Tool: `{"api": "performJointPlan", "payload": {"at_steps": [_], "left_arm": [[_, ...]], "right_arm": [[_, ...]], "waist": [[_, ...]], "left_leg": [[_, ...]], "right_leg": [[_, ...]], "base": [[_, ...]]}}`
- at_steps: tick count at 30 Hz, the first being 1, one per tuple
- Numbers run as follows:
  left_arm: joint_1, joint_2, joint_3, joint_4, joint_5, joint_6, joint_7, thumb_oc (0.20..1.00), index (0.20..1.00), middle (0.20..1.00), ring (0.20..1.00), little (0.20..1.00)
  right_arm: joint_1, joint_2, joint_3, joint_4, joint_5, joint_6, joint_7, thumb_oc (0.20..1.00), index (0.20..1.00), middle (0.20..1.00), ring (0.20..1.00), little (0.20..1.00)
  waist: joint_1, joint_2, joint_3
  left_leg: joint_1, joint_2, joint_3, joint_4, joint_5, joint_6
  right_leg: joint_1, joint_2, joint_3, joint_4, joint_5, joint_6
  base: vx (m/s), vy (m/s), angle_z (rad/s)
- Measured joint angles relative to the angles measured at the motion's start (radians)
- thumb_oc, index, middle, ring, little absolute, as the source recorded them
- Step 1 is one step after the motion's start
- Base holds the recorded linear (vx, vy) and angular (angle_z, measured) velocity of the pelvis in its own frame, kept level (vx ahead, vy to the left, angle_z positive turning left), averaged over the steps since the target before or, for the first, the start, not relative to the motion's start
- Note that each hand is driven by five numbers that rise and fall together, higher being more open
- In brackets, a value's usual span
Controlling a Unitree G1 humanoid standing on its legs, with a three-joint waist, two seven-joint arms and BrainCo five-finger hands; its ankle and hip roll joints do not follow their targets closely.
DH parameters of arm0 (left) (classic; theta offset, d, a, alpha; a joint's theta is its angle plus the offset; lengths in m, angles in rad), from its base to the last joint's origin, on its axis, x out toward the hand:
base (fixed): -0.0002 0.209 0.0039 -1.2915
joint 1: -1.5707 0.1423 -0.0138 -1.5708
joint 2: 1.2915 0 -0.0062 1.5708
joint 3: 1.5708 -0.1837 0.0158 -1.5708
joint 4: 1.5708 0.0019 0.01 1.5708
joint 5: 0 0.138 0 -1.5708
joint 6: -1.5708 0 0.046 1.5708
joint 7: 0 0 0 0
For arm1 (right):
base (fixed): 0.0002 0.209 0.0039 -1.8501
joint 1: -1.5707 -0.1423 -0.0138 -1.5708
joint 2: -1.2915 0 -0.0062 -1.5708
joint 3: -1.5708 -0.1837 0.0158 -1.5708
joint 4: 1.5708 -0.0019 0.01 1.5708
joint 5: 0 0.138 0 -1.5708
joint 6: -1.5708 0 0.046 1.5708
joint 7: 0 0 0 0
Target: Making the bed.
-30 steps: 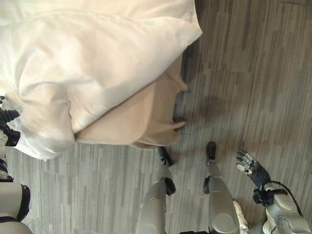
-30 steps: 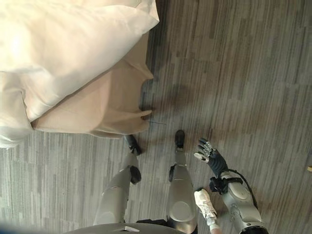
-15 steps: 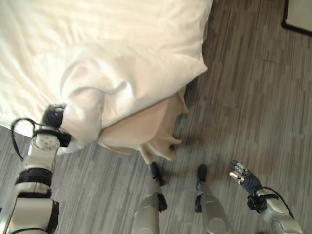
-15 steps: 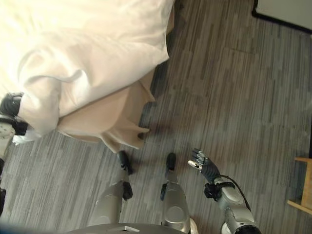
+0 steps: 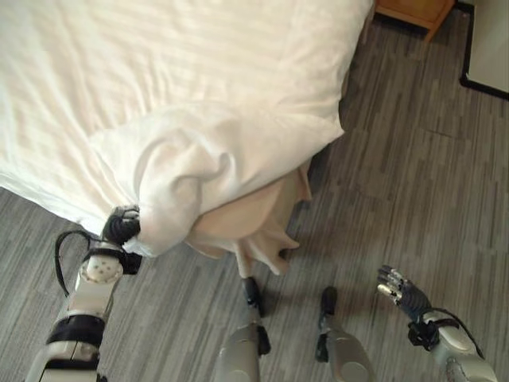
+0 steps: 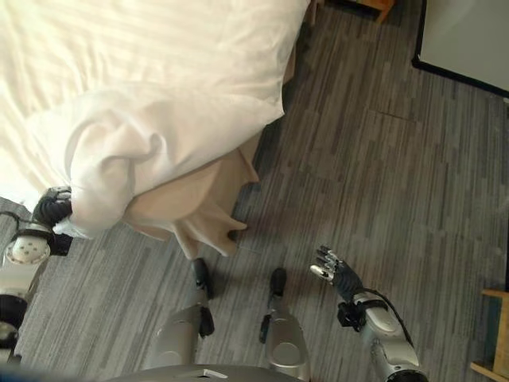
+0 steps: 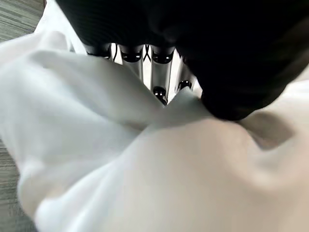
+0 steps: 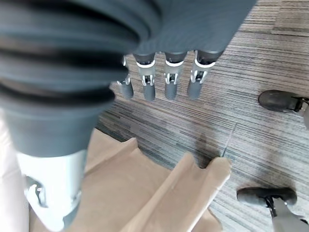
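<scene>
My left hand (image 5: 122,228) is at the near left corner of the bed (image 5: 159,72), its fingers (image 7: 159,72) closed on the bunched white duvet (image 5: 207,159). My right hand (image 5: 404,291) hangs open and empty over the floor (image 5: 413,183), well right of the beige skirt (image 5: 254,227).

My left hand (image 5: 121,228) is stretched fwd from lower left, fingers (image 7: 159,72) sunk in white cloth, gripping it. My right hand (image 6: 336,273) hangs low at my side, fingers (image 8: 170,77) straight, empty.
</scene>
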Motion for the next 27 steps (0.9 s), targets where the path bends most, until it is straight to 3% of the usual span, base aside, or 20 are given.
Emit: {"api": "performJointPlan", "payload": {"at_steps": [10,11,12,14,20,27], "left_arm": [[0.098,-0.050,-0.065,-0.017,0.003,0.021,-0.069,0.200,0.200,0.200,0.200,0.200],[0.098,-0.050,-0.063,0.002,0.003,0.023,-0.071,0.507,0.507,0.507,0.507,0.507],[0.101,-0.050,-0.060,0.009,0.002,0.023,-0.075,1.000,1.000,1.000,1.000,1.000],[0.098,-0.050,-0.041,0.081,-0.002,0.023,-0.078,1.000,1.000,1.000,1.000,1.000],[0.079,-0.019,0.029,0.195,-0.017,0.036,-0.060,1.000,1.000,1.000,1.000,1.000],[0.054,0.035,0.082,0.225,-0.018,0.039,-0.052,1.000,1.000,1.000,1.000,1.000]], "right_arm": [[-0.001,0.004,-0.009,0.000,-0.003,0.022,0.023,1.000,1.000,1.000,1.000,1.000],[-0.003,0.006,-0.009,0.000,-0.003,0.024,0.023,1.000,1.000,1.000,1.000,1.000],[-0.001,0.010,-0.009,0.000,-0.003,0.024,0.023,1.000,1.000,1.000,1.000,1.000],[0.010,0.014,-0.003,0.003,-0.003,0.030,0.032,1.000,1.000,1.000,1.000,1.000],[0.031,0.012,0.002,0.051,-0.003,0.056,0.048,1.000,1.000,1.000,1.000,1.000],[0.058,0.012,0.002,0.069,-0.003,0.068,0.067,1.000,1.000,1.000,1.000,1.000]], "waist": [[0.025,-0.039,-0.042],[0.025,-0.041,-0.044],[0.025,-0.041,-0.053],[0.025,-0.040,-0.085],[0.029,-0.041,-0.099],[0.028,-0.044,-0.114]], "left_leg": [[0.051,0.005,-0.018,0.000,-0.009,-0.012],[0.062,0.005,-0.018,0.000,-0.009,-0.013],[0.065,0.006,-0.018,-0.001,-0.010,-0.014],[0.071,0.010,-0.018,-0.005,-0.012,-0.016],[0.077,0.013,-0.018,-0.005,-0.012,-0.016],[0.077,0.013,-0.016,-0.005,-0.012,-0.017]], "right_leg": [[0.061,0.010,-0.016,0.000,-0.020,-0.007],[0.073,0.010,-0.016,-0.001,-0.021,-0.007],[0.075,0.010,-0.016,-0.001,-0.023,-0.006],[0.080,0.010,-0.016,-0.004,-0.028,-0.007],[0.085,0.015,-0.016,-0.005,-0.033,-0.009],[0.084,0.013,-0.014,-0.004,-0.032,-0.009]], "base": [[0.02,-0.004,0.04],[0.00,0.000,0.00],[0.00,0.000,0.00],[0.00,0.000,0.00],[0.00,0.000,0.00],[0.00,0.000,0.00]]}}
